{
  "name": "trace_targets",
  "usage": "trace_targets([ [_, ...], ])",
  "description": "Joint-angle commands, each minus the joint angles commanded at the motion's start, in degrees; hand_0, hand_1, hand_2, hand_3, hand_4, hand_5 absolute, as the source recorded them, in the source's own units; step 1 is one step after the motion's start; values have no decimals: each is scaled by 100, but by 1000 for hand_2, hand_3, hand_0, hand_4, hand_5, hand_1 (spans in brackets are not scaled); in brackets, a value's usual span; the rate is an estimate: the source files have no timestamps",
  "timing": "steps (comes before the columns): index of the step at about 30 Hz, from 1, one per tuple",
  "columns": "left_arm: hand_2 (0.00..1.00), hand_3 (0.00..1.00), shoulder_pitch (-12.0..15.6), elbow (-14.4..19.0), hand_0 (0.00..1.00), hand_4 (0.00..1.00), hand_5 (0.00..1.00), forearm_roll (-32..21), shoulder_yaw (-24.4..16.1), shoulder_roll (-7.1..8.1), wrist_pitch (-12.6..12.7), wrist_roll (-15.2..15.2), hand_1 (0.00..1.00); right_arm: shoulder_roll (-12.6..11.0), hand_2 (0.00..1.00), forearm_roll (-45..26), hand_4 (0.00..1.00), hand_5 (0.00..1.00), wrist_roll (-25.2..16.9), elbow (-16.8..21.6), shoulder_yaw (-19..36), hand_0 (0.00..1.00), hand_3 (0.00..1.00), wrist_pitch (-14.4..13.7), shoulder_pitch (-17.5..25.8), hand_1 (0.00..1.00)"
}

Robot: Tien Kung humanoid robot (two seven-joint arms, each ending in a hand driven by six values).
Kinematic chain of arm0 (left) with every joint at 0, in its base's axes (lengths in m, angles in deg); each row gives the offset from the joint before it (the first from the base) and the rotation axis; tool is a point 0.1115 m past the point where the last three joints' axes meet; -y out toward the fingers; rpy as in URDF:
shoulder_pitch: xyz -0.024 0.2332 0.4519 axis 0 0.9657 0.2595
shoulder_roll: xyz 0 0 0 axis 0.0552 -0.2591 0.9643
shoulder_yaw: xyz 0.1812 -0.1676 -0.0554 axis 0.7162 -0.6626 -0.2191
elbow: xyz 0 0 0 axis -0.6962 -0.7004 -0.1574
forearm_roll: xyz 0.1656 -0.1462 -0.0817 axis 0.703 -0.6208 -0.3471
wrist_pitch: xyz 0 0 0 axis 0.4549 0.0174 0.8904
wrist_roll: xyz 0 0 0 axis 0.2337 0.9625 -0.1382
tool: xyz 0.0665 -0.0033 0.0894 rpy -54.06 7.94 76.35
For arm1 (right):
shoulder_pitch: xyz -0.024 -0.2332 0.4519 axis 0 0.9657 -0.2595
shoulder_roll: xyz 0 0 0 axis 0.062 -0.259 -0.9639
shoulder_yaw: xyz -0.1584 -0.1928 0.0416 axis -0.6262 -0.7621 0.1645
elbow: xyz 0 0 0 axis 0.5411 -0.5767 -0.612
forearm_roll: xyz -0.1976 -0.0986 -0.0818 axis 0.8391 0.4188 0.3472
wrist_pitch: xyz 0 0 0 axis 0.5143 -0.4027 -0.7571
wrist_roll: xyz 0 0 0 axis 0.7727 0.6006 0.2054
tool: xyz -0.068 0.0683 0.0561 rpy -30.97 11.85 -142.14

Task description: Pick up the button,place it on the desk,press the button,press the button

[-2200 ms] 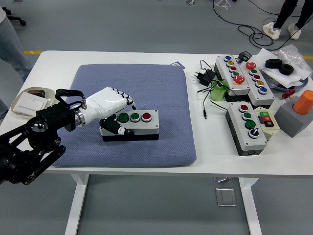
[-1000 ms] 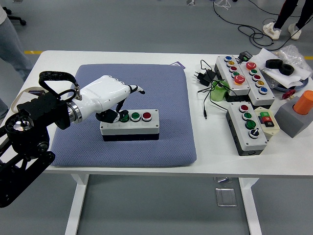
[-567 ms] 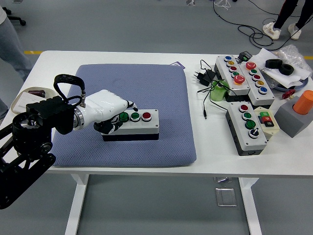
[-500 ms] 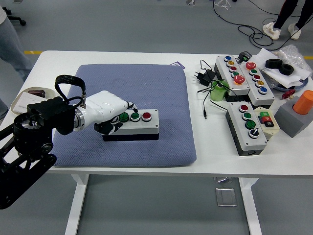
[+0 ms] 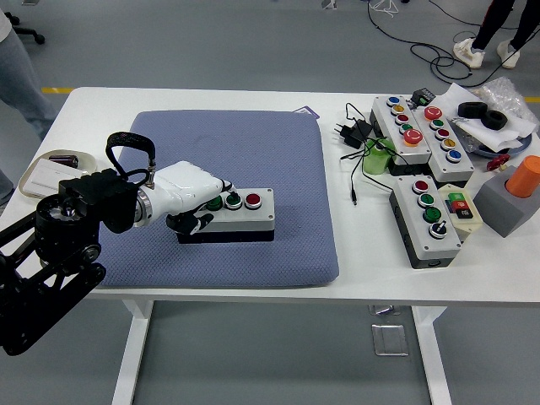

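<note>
On the blue pad, the left hand lies curled over the left end of the button box, a fingertip at the right-hand green button; whether it grips the box cannot be told. Its 3 visible buttons face up. More button boxes sit well apart at the table's right.

The robot hand has a glossy white plastic shell. The button box is smooth grey plastic with shiny coloured caps. The pad beneath is matt, textured blue cloth. The desk top is smooth matt white.
</note>
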Motion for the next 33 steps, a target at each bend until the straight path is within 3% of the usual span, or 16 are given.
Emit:
trace_targets([
  [20, 93, 824, -61, -245, 138, 489, 2, 0, 199, 12, -204, 6, 77, 1, 539, 17, 279, 22, 2, 0, 26, 627, 582, -5, -18, 477],
  [27, 94, 845, -97, -11, 139, 488, 2, 0, 36, -24, 426, 8, 77, -1, 539, 34, 279, 22, 6, 0, 43, 627, 582, -5, -16, 477],
  [33, 93, 855, -183, 10, 139, 480, 2, 0, 194, -101, 493, -9, 76, 2, 539, 85, 279, 22, 20, 0, 71, 627, 582, -3, -18, 477],
])
